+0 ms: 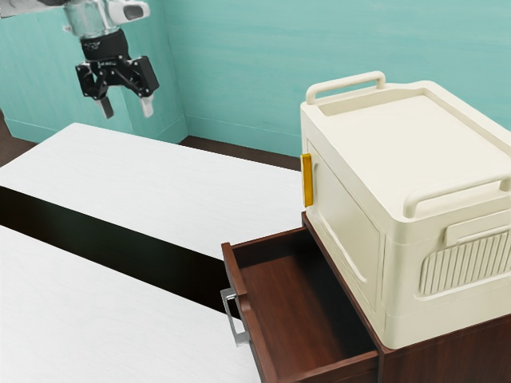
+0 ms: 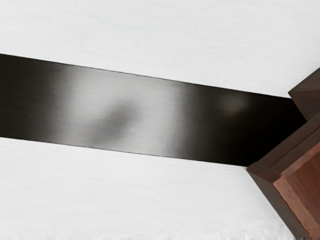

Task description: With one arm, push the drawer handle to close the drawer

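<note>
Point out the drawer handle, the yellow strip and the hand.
Drawer handle [image 1: 231, 319], exterior view: its long metal bar.
Yellow strip [image 1: 307, 180], exterior view: middle of its upright face.
Hand [image 1: 128, 112], exterior view: midway between its fingertips.

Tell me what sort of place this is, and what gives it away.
Probably a simulated room in a home or a robot test scene: teal walls, a white table with a dark stripe, and a brown cabinet with its drawer open.
</note>
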Motion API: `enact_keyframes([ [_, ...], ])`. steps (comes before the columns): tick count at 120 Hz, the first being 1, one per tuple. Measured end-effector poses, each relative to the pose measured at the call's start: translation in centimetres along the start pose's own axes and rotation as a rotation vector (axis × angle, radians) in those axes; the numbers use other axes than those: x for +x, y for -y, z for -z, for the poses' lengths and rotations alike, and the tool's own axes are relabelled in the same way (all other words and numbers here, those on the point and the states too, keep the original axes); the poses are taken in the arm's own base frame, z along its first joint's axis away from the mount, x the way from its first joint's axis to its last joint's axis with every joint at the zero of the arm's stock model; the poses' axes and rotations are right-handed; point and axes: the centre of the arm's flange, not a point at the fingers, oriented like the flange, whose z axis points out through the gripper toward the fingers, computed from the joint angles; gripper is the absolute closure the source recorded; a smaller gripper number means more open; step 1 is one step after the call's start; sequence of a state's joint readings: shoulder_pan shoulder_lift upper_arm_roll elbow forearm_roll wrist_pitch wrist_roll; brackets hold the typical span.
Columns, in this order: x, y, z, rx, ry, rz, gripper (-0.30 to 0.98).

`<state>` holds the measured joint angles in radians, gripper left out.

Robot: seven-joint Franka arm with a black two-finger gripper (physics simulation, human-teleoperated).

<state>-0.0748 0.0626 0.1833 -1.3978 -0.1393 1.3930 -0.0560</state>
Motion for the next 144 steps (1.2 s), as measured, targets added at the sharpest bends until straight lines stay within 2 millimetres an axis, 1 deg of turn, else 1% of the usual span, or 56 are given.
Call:
enact_keyframes([
  [3,-0.1,0.1,-0.4,0.001,0.008,0.003,0.00],
  [7,-1.1,0.0,-0.5,0.004,0.011,0.001,0.00],
  [9,-2.2,0.0,-0.5,0.005,0.012,-0.003,0.00],
  [11,-3.7,0.0,-0.7,0.005,0.014,-0.008,0.00],
  [16,-7.1,-0.5,-1.9,0.016,0.023,-0.028,0.00],
  [20,-9.6,-0.9,-4.1,0.034,0.044,-0.047,0.00],
  [30,-15.5,-0.6,-9.7,0.074,0.063,-0.090,0.02],
  [35,-17.2,-1.3,-12.7,0.099,0.074,-0.142,0.03],
  [43,-18.9,-3.2,-17.7,0.135,0.107,-0.242,0.09],
  [47,-19.1,-4.1,-19.6,0.146,0.118,-0.287,0.13],
  [51,-18.7,-4.5,-21.2,0.150,0.128,-0.316,0.16],
  [57,-18.3,-4.8,-22.6,0.153,0.118,-0.351,0.22],
  [63,-19.1,-5.0,-24.0,0.160,0.107,-0.393,0.28],
  [68,-20.2,-6.4,-24.7,0.175,0.090,-0.452,0.32],
  [73,-20.9,-7.6,-25.1,0.182,0.074,-0.501,0.35],
  [78,-21.1,-8.6,-25.2,0.180,0.054,-0.534,0.38],
  [91,-20.3,-10.1,-25.8,0.141,0.018,-0.556,0.44],
  [102,-20.7,-12.4,-25.8,0.135,-0.019,-0.608,0.50],
  [108,-20.7,-13.2,-26.1,0.131,-0.032,-0.630,0.53],
  [121,-20.9,-14.9,-25.8,0.125,-0.070,-0.669,0.55],
  [135,-20.6,-16.5,-26.3,0.107,-0.073,-0.685,0.57],
  [144,-21.3,-17.9,-26.7,0.100,-0.071,-0.708,0.57],
])
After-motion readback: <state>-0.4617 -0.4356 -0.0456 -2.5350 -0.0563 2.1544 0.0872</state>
